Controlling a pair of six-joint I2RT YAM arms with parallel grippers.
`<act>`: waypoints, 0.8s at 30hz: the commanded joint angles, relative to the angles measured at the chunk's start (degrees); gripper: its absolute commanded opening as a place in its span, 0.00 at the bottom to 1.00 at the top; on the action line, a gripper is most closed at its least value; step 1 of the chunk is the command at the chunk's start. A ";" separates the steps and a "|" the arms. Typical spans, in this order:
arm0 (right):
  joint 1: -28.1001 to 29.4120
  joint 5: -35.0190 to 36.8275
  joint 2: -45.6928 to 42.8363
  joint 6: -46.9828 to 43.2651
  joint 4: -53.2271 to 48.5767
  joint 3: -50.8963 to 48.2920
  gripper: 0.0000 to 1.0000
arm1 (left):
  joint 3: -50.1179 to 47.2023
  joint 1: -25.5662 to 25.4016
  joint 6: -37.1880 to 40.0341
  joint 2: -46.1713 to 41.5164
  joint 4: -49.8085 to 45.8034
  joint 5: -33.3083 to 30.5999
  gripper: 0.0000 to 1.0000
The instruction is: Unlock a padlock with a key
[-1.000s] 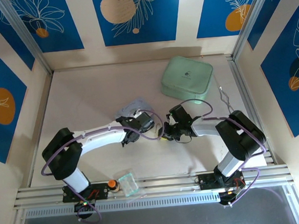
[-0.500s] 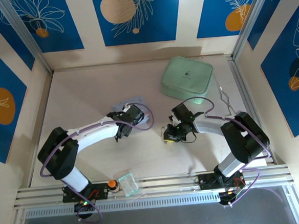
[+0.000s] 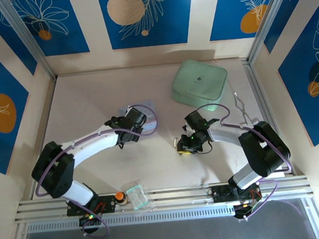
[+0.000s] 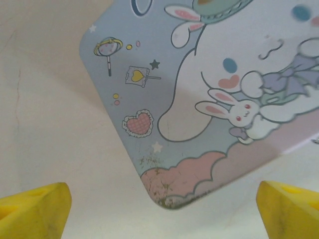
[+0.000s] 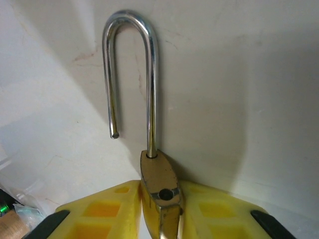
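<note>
Near the counter's [image 3: 92,102] middle, right fingers [image 5: 209,209] pinch the padlock [image 5: 160,184], its shackle [image 5: 152,74] open; left fingers [image 4: 35,209] spread wide, empty, over a tin [image 4: 199,99]. Best to release gently, low

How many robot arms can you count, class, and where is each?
2. The left arm stretches left of centre, left gripper open above the cartoon tin. The right arm bends at right, right gripper closed on the padlock. None seems hidden.
</note>
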 commanded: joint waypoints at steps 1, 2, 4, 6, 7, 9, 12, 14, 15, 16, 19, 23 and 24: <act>-0.38 2.51 -0.01 -0.88 -9.20 -0.89 0.29 | -1.36 0.55 -2.02 -4.77 1.14 3.86 0.98; -0.34 3.04 -0.01 -0.90 -9.23 -0.88 0.29 | -1.58 0.61 -2.31 -5.48 0.94 3.96 0.98; -0.34 4.00 0.12 -1.39 -10.06 -0.24 0.29 | -2.02 1.05 -3.14 -7.31 0.90 4.23 0.99; -0.34 4.82 0.16 -1.76 -10.96 0.41 0.30 | -2.96 2.21 -3.81 -9.47 2.16 5.72 0.99; -0.34 5.13 0.09 -1.78 -11.23 0.61 0.30 | -3.42 3.00 -4.25 -10.76 2.79 6.42 1.00; -0.25 5.54 -0.26 -2.04 -11.71 0.96 0.32 | -4.17 4.09 -4.55 -13.26 3.53 7.42 0.99; -0.25 6.13 -0.86 -2.39 -12.74 1.41 0.36 | -4.38 5.87 -4.75 -16.13 3.17 7.61 0.99; 0.03 5.73 -1.19 -2.40 -12.58 1.41 0.39 | -4.38 7.69 -4.93 -16.92 2.81 8.04 0.99; 0.14 5.54 -1.30 -2.35 -12.56 1.54 0.40 | -4.51 8.76 -5.16 -17.19 2.89 8.62 0.99; 0.36 5.60 -1.40 -2.31 -12.57 1.68 0.41 | -4.83 9.70 -5.36 -17.66 3.22 9.16 0.99; 0.50 6.47 -2.88 -2.12 -12.64 1.84 0.46 | -6.40 12.31 -6.54 -19.87 4.76 9.37 0.99; 0.37 10.06 -6.58 -3.15 -12.75 3.18 0.59 | -8.15 16.13 -7.54 -21.51 7.01 8.83 0.99; 0.38 11.31 -7.89 -3.58 -12.31 3.60 0.64 | -8.92 16.90 -6.92 -21.70 8.44 7.87 0.99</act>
